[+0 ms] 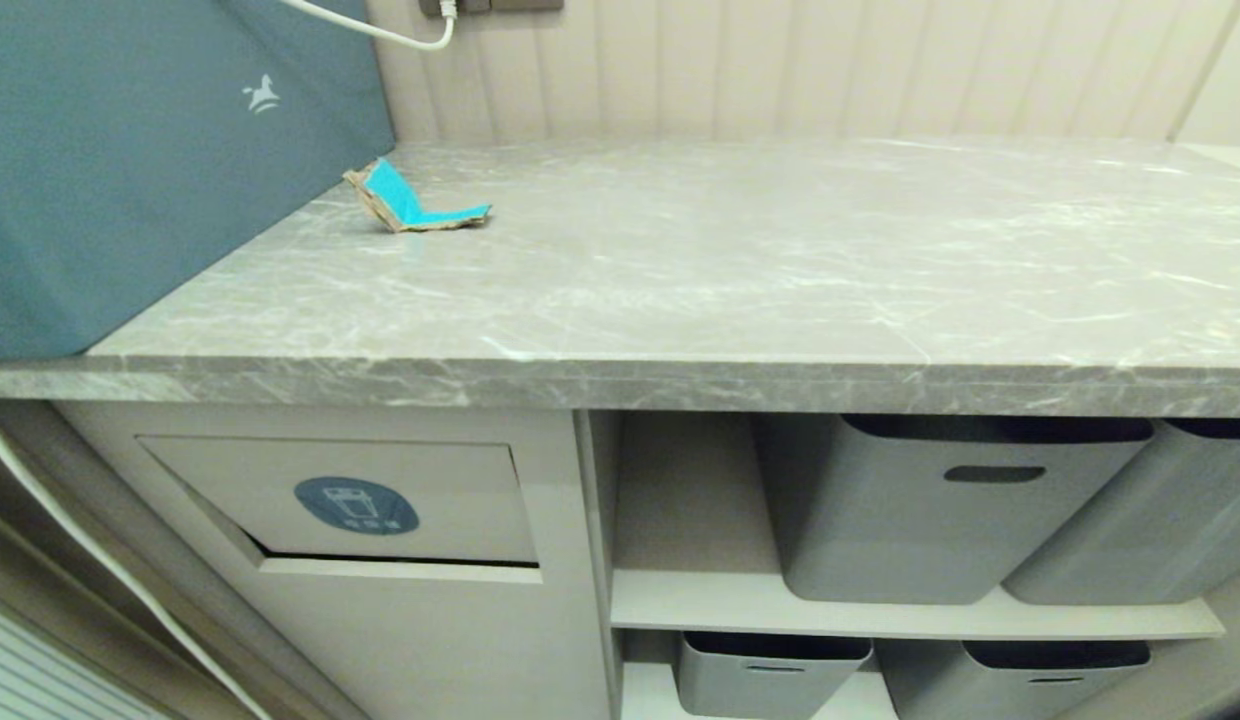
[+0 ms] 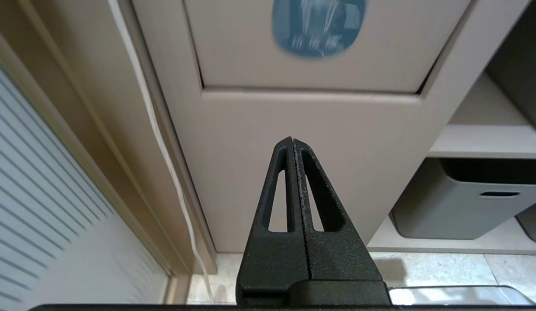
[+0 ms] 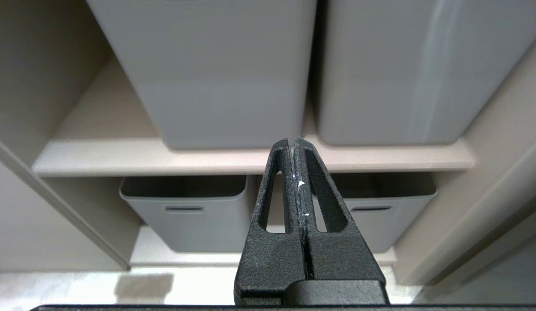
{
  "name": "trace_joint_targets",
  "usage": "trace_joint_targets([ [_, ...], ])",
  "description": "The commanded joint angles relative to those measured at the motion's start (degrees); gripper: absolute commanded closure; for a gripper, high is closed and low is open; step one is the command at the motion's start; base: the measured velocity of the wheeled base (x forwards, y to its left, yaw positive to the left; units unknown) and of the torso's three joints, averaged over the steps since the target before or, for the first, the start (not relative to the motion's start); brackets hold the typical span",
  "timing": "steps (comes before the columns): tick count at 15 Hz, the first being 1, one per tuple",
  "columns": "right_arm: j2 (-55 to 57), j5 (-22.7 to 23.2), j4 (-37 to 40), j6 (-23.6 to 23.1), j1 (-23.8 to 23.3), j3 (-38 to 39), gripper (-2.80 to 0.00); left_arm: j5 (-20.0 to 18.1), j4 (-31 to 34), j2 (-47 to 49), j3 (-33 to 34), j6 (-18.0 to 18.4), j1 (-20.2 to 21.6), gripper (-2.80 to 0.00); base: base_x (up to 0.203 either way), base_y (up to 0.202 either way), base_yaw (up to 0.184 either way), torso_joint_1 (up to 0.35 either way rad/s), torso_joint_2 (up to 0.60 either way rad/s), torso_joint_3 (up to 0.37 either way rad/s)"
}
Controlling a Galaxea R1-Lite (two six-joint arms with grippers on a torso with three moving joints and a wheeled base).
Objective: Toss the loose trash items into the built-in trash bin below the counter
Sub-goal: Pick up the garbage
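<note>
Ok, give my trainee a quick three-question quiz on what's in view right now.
1. True or false: the turquoise cardboard scrap lies on the counter beside the teal box.
2. The trash bin flap with the blue sticker sits where? A) under the counter's left end, B) on the lower shelf, C) right of the grey tubs.
3. In what state are the left claw and right claw, and does either hold anything?

Key: 1 true. 2 A. 3 Both are shut and empty, low in front of the cabinet; the left faces the bin front, the right faces the tubs.
</note>
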Motion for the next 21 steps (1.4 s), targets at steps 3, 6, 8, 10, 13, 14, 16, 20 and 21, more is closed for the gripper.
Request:
trace_joint_targets([
  [3,0.0,-0.03,-0.01,0.0,0.02,0.14,0.0,0.38,-0.08,0.09,0.18,-0.08,0.04,0.0,0.0,0.0,0.0,0.172,-0.49,-0.291],
  [6,0.0,-0.03,0.08,0.0,0.02,0.14,0.0,0.38,-0.08,0.09,0.18,-0.08,0.04,0.0,0.0,0.0,0.0,0.187,-0.47,-0.286],
  [8,0.0,-0.03,0.08,0.09,0.02,0.14,0.0,0.47,-0.08,0.09,0.18,-0.08,0.04,0.0,0.0,0.0,0.0,0.199,-0.48,-0.279],
  [10,0.0,-0.03,0.08,0.09,0.02,0.14,0.0,0.38,-0.08,0.09,0.18,-0.08,0.04,0.0,0.0,0.0,0.0,0.206,-0.49,-0.269],
  [13,0.0,-0.03,0.08,0.09,0.02,0.14,0.0,0.47,-0.08,0.09,0.18,-0.08,0.04,0.0,0.0,0.0,0.0,0.222,-0.5,-0.278],
  [14,0.0,-0.03,0.08,0.09,0.02,0.14,0.0,0.39,-0.08,0.09,0.18,-0.08,0.04,0.0,0.0,0.0,0.0,0.229,-0.52,-0.286],
  [16,0.0,-0.03,0.08,0.09,0.02,0.14,0.0,0.47,-0.08,0.09,0.18,-0.08,0.04,0.0,0.0,0.0,0.0,0.238,-0.53,-0.283],
  [20,0.0,-0.03,0.08,0.18,0.02,0.14,0.0,0.2,-0.09,0.09,0.18,-0.08,0.04,0.0,0.0,0.0,0.0,0.247,-0.54,-0.29],
  [21,0.0,-0.03,0.08,0.09,0.02,0.14,0.0,0.25,-0.08,0.02,0.18,-0.08,0.04,0.0,0.0,0.0,0.0,0.267,-0.57,-0.303],
])
